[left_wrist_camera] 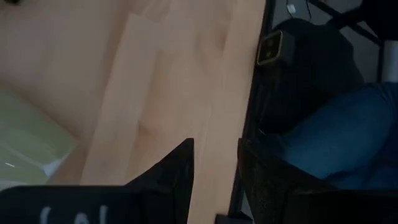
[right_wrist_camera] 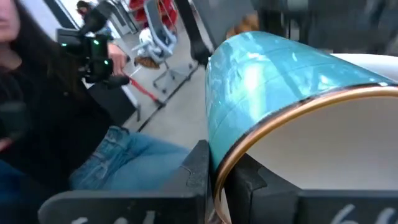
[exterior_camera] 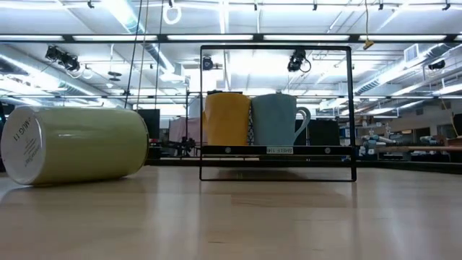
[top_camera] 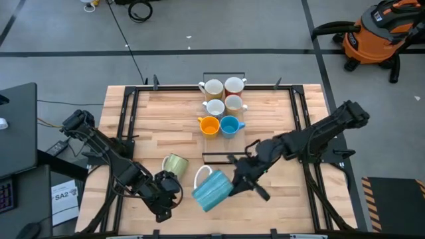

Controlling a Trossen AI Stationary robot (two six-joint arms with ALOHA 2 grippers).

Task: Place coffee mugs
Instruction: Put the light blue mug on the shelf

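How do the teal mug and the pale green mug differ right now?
The teal mug is pinched at its rim by the right gripper; the pale green mug lies free on its side on the table. The teal mug looks larger. Both are outside the rack.

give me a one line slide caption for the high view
Right claw shut on the rim of a teal mug near the table's front edge, six mugs grouped at the rack, a pale green mug lying beside the left claw.

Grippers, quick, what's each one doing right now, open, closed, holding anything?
Left gripper: open, holding nothing, at the table's near edge beside the pale green mug.
Right gripper: shut on the teal mug, pinching its rim.
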